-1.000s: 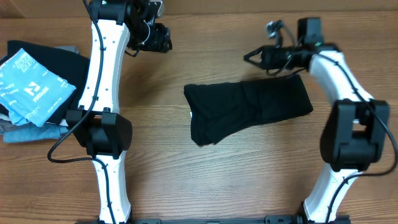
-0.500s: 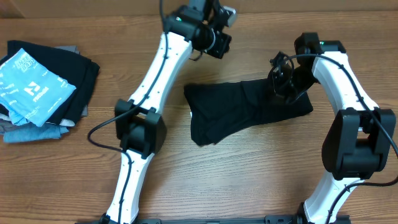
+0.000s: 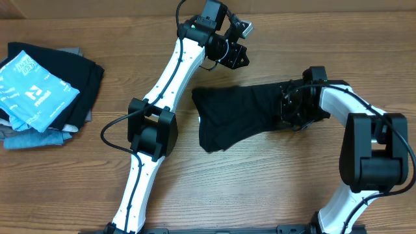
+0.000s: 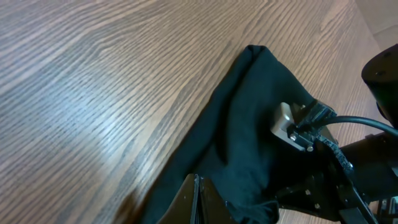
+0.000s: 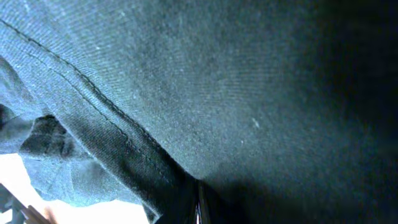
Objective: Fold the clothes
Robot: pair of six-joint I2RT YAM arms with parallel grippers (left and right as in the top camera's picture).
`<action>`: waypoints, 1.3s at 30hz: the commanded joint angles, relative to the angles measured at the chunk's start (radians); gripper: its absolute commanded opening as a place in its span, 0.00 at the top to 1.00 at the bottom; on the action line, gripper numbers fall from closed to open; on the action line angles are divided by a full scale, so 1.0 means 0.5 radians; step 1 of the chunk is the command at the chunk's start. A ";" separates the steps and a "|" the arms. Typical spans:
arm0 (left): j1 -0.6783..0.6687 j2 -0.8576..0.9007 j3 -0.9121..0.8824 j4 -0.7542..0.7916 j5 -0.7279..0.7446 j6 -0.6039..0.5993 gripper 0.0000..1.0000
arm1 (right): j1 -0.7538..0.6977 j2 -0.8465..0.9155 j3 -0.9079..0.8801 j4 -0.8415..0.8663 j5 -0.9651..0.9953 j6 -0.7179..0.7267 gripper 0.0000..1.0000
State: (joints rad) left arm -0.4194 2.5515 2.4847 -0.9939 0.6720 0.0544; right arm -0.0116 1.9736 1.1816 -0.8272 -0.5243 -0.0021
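Note:
A black garment (image 3: 247, 116) lies roughly folded at the table's centre. It also shows in the left wrist view (image 4: 249, 130) and fills the right wrist view (image 5: 217, 87). My left gripper (image 3: 238, 56) is shut and empty, raised past the garment's far edge; its closed fingers (image 4: 198, 200) point at the cloth. My right gripper (image 3: 292, 109) is down on the garment's right part. Its fingers (image 5: 200, 206) are shut, tips pressed into the fabric beside a seam. I see no cloth between them.
A stack of folded clothes (image 3: 45, 91) with a light blue printed shirt on top sits at the table's left edge. The right arm and its cable (image 4: 348, 155) lie over the garment in the left wrist view. Bare wood table (image 3: 260, 188) lies in front.
My right gripper came down from above the far table onto the garment's right part. My left arm swung from the far left to the far centre, above the garment's far edge.

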 commanded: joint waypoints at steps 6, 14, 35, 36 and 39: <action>-0.011 0.035 0.039 -0.024 0.008 0.011 0.96 | 0.025 -0.275 0.166 -0.156 -0.055 0.014 0.96; 0.014 0.036 0.039 -0.168 -0.276 0.011 0.96 | 0.066 -0.285 0.156 -0.021 -0.005 -0.002 0.96; 0.296 0.035 0.039 -0.426 -0.305 -0.141 0.92 | 0.271 -0.282 0.413 0.410 -0.094 -0.010 0.96; 0.322 0.035 0.039 -0.462 -0.314 -0.141 0.91 | 0.250 -0.286 0.522 0.339 -0.061 -0.009 0.96; 0.381 0.035 0.039 -0.553 -0.420 -0.176 0.86 | 0.098 -0.286 0.745 0.128 -0.017 -0.009 0.92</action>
State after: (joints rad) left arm -0.2623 2.5538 2.4863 -1.2411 0.5156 0.0002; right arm 0.1104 1.8614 1.4628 -0.7124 -0.5430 -0.0013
